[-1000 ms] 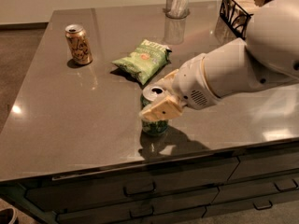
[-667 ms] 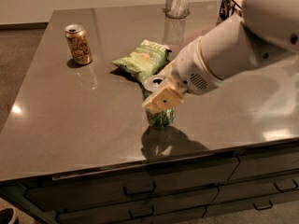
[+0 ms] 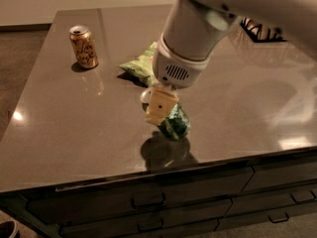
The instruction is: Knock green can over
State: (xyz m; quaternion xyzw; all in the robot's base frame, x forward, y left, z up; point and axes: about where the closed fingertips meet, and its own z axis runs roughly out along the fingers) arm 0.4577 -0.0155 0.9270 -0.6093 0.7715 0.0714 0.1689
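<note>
The green can (image 3: 175, 125), tilted on the table (image 3: 74, 128), is pressed at its top by the claw (image 3: 160, 105), whose grip cannot be told, and a further sideways shove is judged needed.

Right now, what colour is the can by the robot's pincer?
Dark green with pale markings, best in the camera view; the pincer covers the green can's top.

Down near the front edge of the table (image 3: 64, 148) with the gripper (image 3: 159, 105), up against the left side of the tilted target can (image 3: 176, 125), chip bag (image 3: 141, 66) just behind both, other can (image 3: 84, 46) upright far left, wire basket (image 3: 257, 31) far right.
</note>
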